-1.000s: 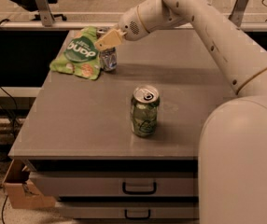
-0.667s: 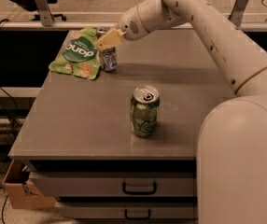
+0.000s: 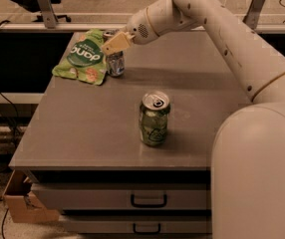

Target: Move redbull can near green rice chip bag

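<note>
The redbull can [image 3: 115,64] stands upright at the far left of the surface [image 3: 82,128], right at the right edge of the green rice chip bag [image 3: 82,58], which lies flat. The gripper [image 3: 115,42] sits at the can's upper part, covering it; whether it is clamped on the can or loose cannot be told. A wider green soda can [image 3: 154,118] stands well apart, nearer the front.

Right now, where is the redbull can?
In the camera view the redbull can stands at the table's far left, beside the green rice chip bag's right edge, with the gripper at its upper part.
</note>
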